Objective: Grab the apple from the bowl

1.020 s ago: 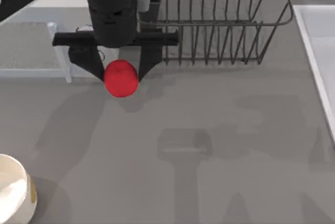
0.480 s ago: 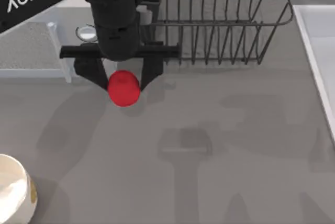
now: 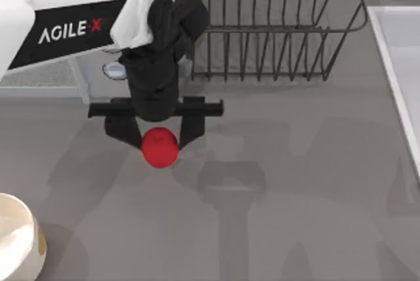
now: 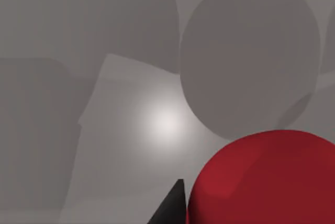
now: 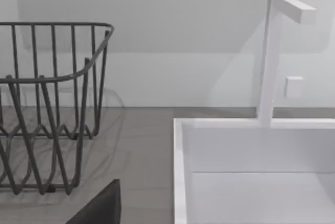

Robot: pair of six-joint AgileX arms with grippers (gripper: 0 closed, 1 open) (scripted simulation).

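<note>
The left gripper (image 3: 159, 142) hangs over the desk (image 3: 295, 182) left of centre, its two dark fingers (image 3: 123, 133) clamped on the apple (image 3: 159, 147), one on each side of it. The apple is out of the bowl (image 3: 16, 238), which sits well apart at the near left corner of the desk, cut off by the edge of the top view. In the left wrist view the apple (image 4: 267, 179) bulges red beside a dark fingertip (image 4: 170, 205), with its round shadow on the grey desk beneath, so it hangs clear of the surface. Just beyond the left arm, at the far side of the desk, stands a dark wire rack (image 3: 275, 25), and a white sink (image 3: 397, 58) runs along the right edge. The right wrist view looks at the rack (image 5: 49, 103), the sink (image 5: 251, 166) and a white tap (image 5: 277, 51) from the right arm; whether the right gripper's fingers are apart or together I cannot tell
</note>
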